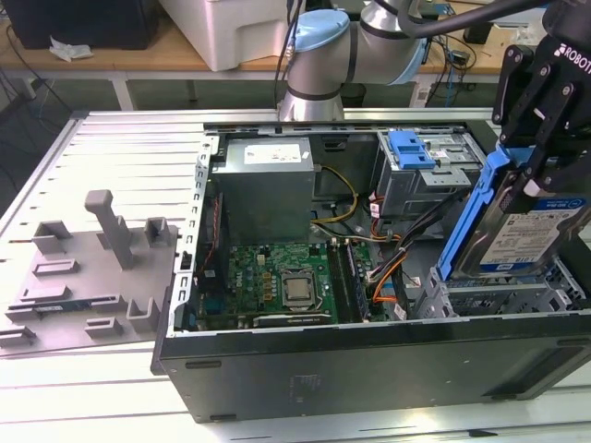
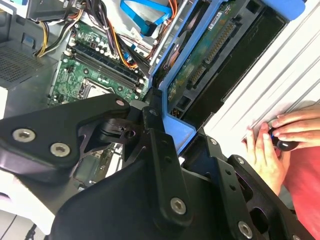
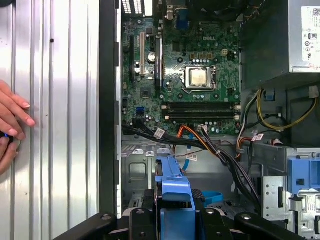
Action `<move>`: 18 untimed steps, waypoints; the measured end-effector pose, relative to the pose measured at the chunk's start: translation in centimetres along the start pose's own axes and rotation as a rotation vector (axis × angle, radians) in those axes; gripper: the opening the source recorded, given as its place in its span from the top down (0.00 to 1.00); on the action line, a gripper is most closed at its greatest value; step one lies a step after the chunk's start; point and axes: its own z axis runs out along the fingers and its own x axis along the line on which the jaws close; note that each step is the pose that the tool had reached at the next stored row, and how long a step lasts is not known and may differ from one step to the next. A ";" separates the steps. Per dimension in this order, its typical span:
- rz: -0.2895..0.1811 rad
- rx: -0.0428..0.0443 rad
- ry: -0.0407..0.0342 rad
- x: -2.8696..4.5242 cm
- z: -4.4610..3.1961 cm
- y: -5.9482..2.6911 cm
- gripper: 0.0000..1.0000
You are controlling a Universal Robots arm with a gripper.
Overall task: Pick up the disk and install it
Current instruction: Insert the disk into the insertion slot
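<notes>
One gripper (image 1: 536, 180) is clamped on the blue frame of the disk (image 1: 528, 235). It holds the disk tilted on edge, label outward, over the open case (image 1: 323, 360); in the exterior view this is at three o'clock from the motherboard (image 1: 277, 281). In that view the cage (image 1: 420, 171) stands at eleven o'clock from the disk, the power supply (image 1: 263, 189) at twelve o'clock from the motherboard, and a grey fixture (image 1: 92, 268) at nine o'clock, outside the case. In the first wrist view a hand (image 3: 11, 122) lies on the ribbed table (image 3: 60, 100), well apart from the case wall.
</notes>
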 end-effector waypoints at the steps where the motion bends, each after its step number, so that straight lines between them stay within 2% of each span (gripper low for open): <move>1: -0.004 0.0000 0.0003 0.00 0.00 0.00 0.63; 18: -0.004 -0.0001 0.0005 0.33 0.04 0.00 0.63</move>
